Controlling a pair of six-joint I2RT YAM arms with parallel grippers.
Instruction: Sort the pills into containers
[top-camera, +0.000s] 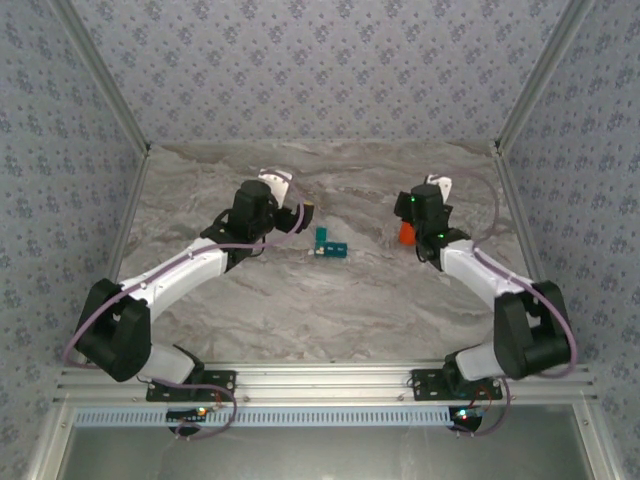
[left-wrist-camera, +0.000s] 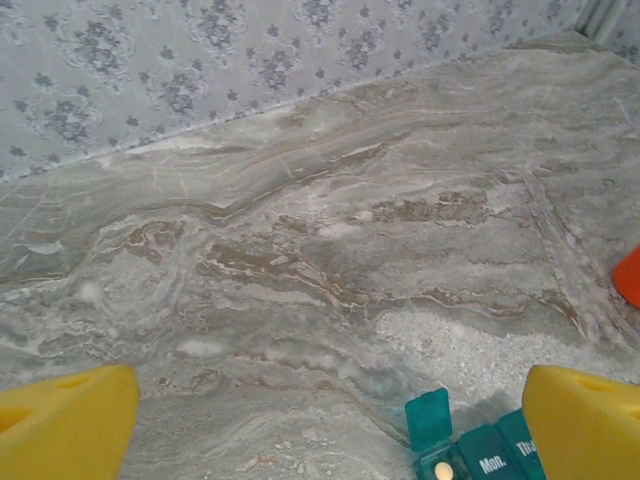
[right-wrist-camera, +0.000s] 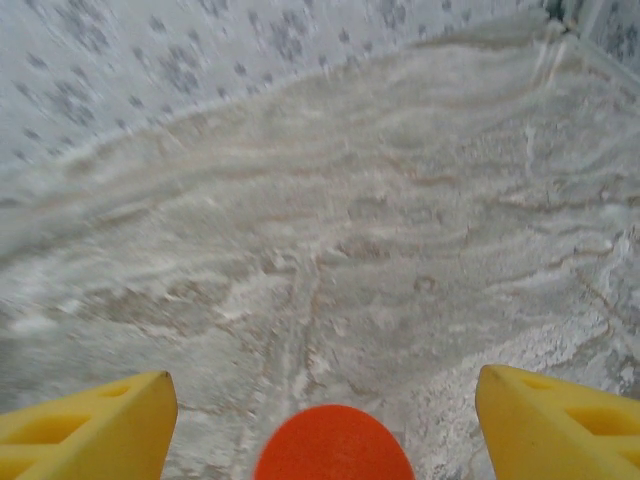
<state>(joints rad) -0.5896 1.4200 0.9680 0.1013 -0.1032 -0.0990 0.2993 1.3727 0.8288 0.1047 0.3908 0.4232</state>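
Note:
The teal pill box (top-camera: 329, 246) lies mid-table; in the left wrist view its end compartment (left-wrist-camera: 470, 458) has the lid (left-wrist-camera: 430, 418) up and a pale round pill (left-wrist-camera: 443, 470) inside. My left gripper (left-wrist-camera: 330, 400) hangs open just left of the box (top-camera: 304, 214), yellow fingers (left-wrist-camera: 65, 420) wide apart, nothing between them. The orange bottle (top-camera: 406, 234) stands to the right of the box. My right gripper (right-wrist-camera: 325, 385) is open above it (top-camera: 416, 216), and the bottle's orange top (right-wrist-camera: 333, 448) sits between the fingers (right-wrist-camera: 560, 420) without touching them.
The marble table (top-camera: 330, 300) is bounded by patterned walls at the back and both sides. The orange bottle's edge (left-wrist-camera: 630, 275) shows at the right of the left wrist view. Bare tabletop lies in front of the box and behind both grippers.

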